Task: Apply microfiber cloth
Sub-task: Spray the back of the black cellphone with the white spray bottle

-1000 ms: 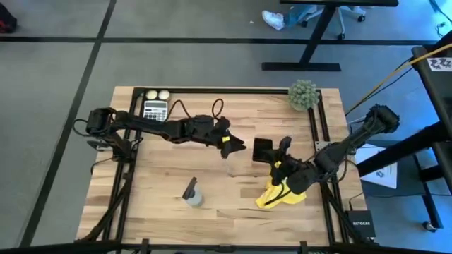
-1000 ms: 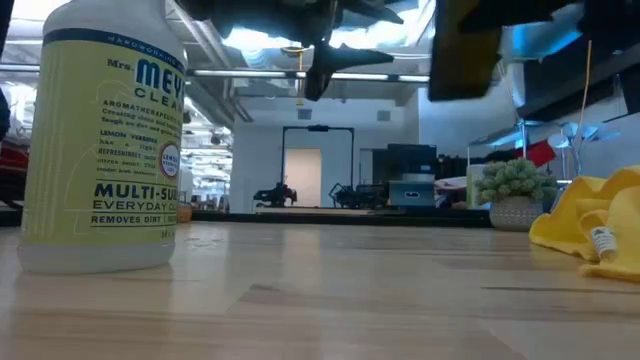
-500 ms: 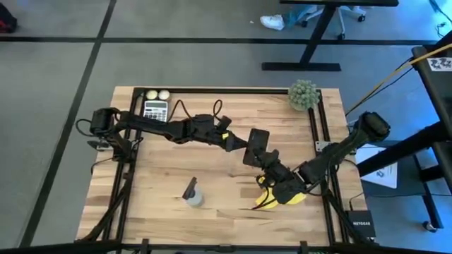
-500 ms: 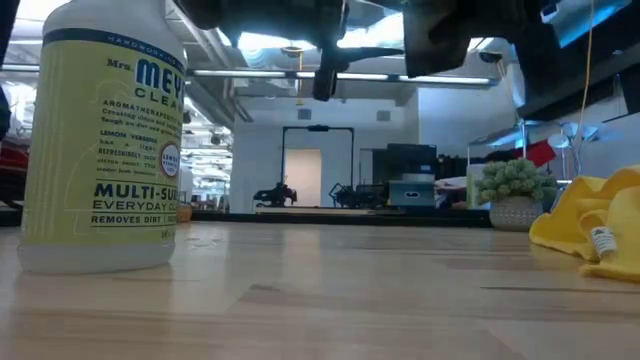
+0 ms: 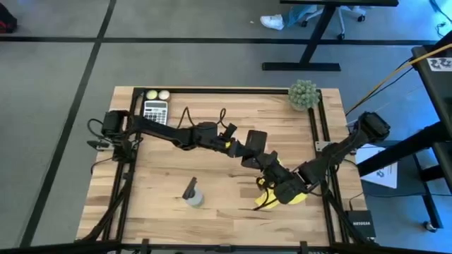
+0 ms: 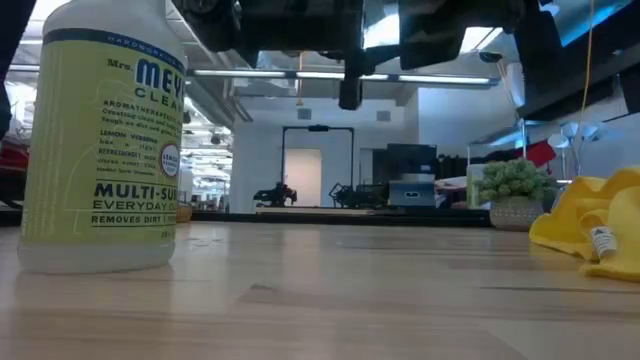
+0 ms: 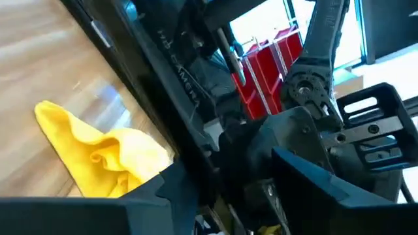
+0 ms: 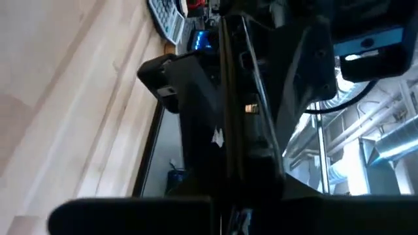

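Note:
The yellow microfiber cloth (image 5: 295, 195) lies bunched on the table at the near right, partly under my right arm; it also shows in the low view (image 6: 590, 228) and the left wrist view (image 7: 98, 153). A black smartphone (image 5: 254, 143) hangs in the air above mid-table, seen edge-on in both wrist views (image 8: 230, 98). My right gripper (image 5: 268, 163) is shut on it. My left gripper (image 5: 240, 147) is open at the phone's left edge (image 7: 199, 176), with a finger on either side of it. My right gripper holds the smartphone by its near end (image 5: 263, 158), pinched between the two fingers. The fingers come level from the table's near right. The phone is lifted clear of the table and slants across it. The fingers themselves hide the exact place of contact.
A grey spray bottle (image 5: 192, 194) stands at the near middle, looming large in the low view (image 6: 100, 130). A calculator (image 5: 155, 110) and two small balls (image 5: 157, 94) sit at the far left, and a small green plant (image 5: 303, 94) at the far right corner.
My right gripper has carried the smartphone a little toward the table's left, and its wrist has swung over the cloth; the phone has turned from square to slanted. My left gripper has moved right, up to the phone's edge. The cloth has stayed put.

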Available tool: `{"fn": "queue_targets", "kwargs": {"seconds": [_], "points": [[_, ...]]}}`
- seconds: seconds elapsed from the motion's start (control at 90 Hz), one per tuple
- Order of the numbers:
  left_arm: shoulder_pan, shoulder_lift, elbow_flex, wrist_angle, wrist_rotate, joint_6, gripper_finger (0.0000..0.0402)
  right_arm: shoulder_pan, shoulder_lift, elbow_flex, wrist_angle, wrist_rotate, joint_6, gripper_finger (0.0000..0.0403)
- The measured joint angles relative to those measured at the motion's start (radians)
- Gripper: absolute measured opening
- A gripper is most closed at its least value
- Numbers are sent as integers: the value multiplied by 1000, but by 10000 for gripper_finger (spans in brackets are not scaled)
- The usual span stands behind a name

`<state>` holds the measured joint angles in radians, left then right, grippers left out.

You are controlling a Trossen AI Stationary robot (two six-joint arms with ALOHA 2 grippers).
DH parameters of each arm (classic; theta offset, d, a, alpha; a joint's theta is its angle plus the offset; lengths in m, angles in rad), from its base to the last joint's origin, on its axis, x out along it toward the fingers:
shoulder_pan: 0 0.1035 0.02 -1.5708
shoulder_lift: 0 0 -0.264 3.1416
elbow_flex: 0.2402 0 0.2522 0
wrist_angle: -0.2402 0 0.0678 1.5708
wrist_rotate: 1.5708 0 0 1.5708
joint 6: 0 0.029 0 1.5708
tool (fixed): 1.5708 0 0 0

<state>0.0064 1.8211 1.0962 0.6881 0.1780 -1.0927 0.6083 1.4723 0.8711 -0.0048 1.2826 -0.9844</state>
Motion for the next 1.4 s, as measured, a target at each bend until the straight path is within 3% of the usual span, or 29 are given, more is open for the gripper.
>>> {"fn": "queue_targets", "kwargs": {"seconds": [0.244, 0.933, 1.1, 1.3, 1.4], "points": [[14, 1, -1, 82, -12, 38, 32, 1, -2, 0, 0, 51, -12, 48], [58, -49, 5, 27, -10, 274, 20, 6, -4, 2, 12, 186, 109, 152], [72, -61, 1, -7, 56, 256, 8, 9, -8, 0, 4, 227, 119, 167], [109, -133, -6, -190, 79, 345, 5, 9, -16, 2, 9, 328, 124, 168], [128, -195, -6, -278, 48, 406, 5, 8, -13, 2, 5, 317, 124, 168]]}}
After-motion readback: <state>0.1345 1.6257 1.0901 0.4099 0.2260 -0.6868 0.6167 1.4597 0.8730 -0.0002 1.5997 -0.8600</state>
